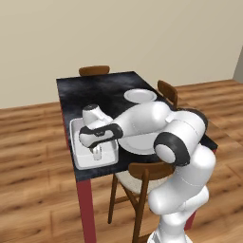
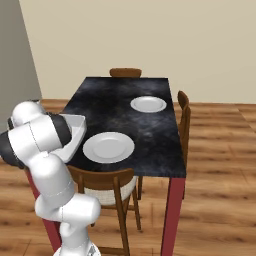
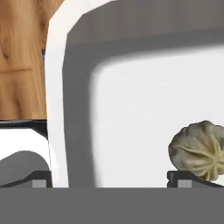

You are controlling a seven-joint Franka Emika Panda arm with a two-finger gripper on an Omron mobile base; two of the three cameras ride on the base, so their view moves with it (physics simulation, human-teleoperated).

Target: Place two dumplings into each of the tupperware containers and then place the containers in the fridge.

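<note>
Three wooden chairs [image 1: 144,182] stand around a dark, marbled tabletop [image 1: 107,90] on red legs, on a plank floor [image 1: 33,156] before a plain beige wall; one chair is at the far end, one on the right side, and one at the near edge close to the robot's base. At the left edge of the right base view a tall grey slab [image 2: 17,55] rises, and I cannot tell what it is. The white arm [image 1: 142,121] bends from the base across the near part of the tabletop toward its left edge. A deep white container [image 1: 78,154] with a raised rim sits at the near left corner of the tabletop, and the hand hangs right over it, pointing down into it. Two round white plates lie on the tabletop: a larger one [image 2: 108,147] near the front, just beside the container and partly behind the forearm in the left base view, and a smaller one [image 2: 148,104] farther back toward the right edge, well apart from the container. The fingers [image 1: 96,153] are spread wide with the container's side wall between them, one tip inside the container and the other outside it. In the hand view one pale tan pleated dumpling [image 3: 199,148] rests on the white floor of the container, just above the right fingertip, while the container's thick rim and cut corner curve past on the left with floorboards beyond.
</note>
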